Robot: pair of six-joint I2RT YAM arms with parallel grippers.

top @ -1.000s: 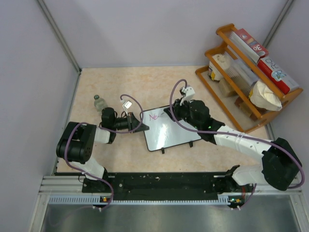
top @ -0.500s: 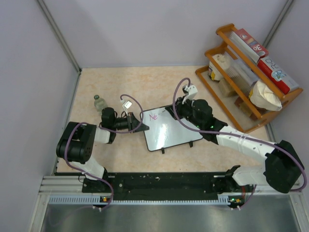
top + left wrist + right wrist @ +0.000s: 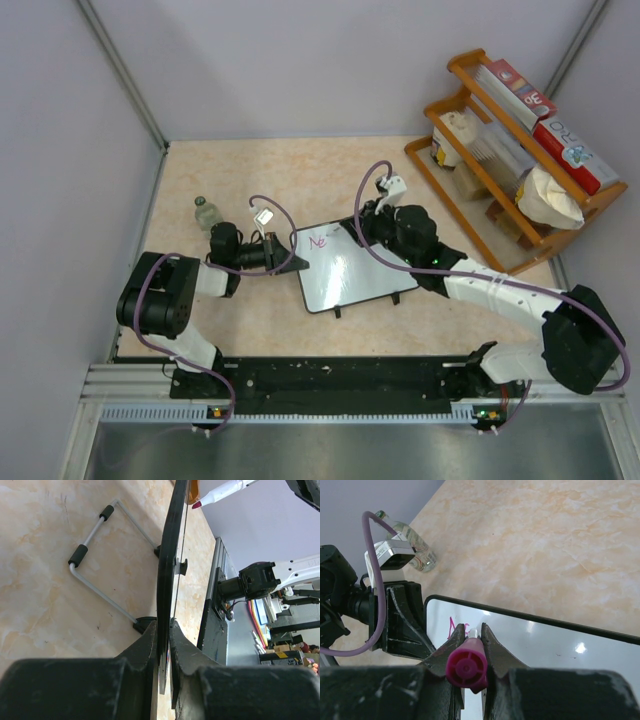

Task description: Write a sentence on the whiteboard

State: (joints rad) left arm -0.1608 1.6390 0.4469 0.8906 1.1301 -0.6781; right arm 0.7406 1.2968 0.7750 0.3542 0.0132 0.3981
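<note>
The whiteboard (image 3: pixel 352 268) lies mid-table, glossy white with a black frame. My left gripper (image 3: pixel 283 252) is shut on its left edge; the left wrist view shows the board edge-on (image 3: pixel 170 555) between the jaws. My right gripper (image 3: pixel 366 232) is shut on a pink marker (image 3: pixel 466 666) over the board's upper left part, its tip in the left wrist view (image 3: pixel 220 492). The sentence (image 3: pixel 321 241) is only pink letters "Ne" near the top left corner, also in the right wrist view (image 3: pixel 452 628).
A small clear bottle (image 3: pixel 206 213) stands left of the left gripper. A wooden rack (image 3: pixel 510 150) with boxes and bags fills the back right. The board's wire stand (image 3: pixel 100 555) lies on the table behind it. Walls close in left and back.
The right gripper with the marker has shifted slightly over the board's top left area near the letters. The left gripper and the board have not moved.
</note>
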